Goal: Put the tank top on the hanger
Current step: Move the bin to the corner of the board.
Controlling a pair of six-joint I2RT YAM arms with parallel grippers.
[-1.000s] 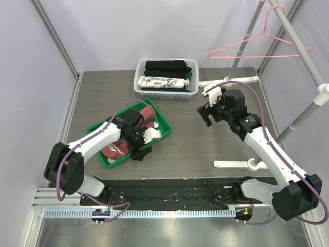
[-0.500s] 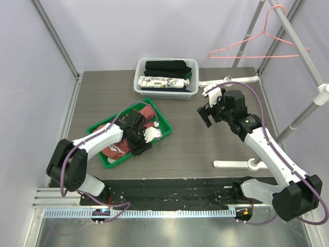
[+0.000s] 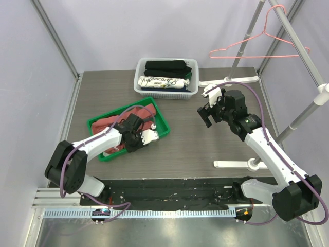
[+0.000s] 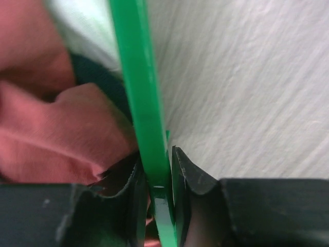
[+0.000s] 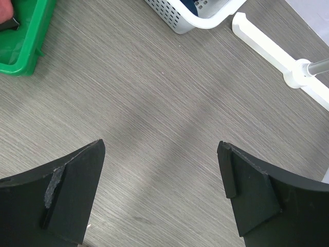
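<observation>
Left fingers (image 4: pixel 186 175): narrow, clamped on the near-right rim of the green tray (image 4: pixel 138 72), one finger inside the wall and one outside, both pressed against the plastic; no cloth is seen between them. Right fingers (image 5: pixel 67 195): spread wide, holding nothing, raised over bare bench (image 3: pixel 205 149) right of centre and touching nothing. The tank top (image 4: pixel 46 139) lies bunched inside the green tray on the left of the bench, a fold of it just beside the inner left finger. The hanger (image 3: pixel 242 43) hangs bare by its hook from the slanted rail (image 3: pixel 298 43) at the far right, well apart from the tank top and from both sets of fingers. The rail's white feet (image 3: pixel 229 81) rest on the bench at the right. A white basket (image 3: pixel 165 93) stands at the far centre, just beyond the tray; it holds folded black clothes (image 3: pixel 165 67) at the far side and a white printed cloth (image 3: pixel 162 81) at the near side.
</observation>
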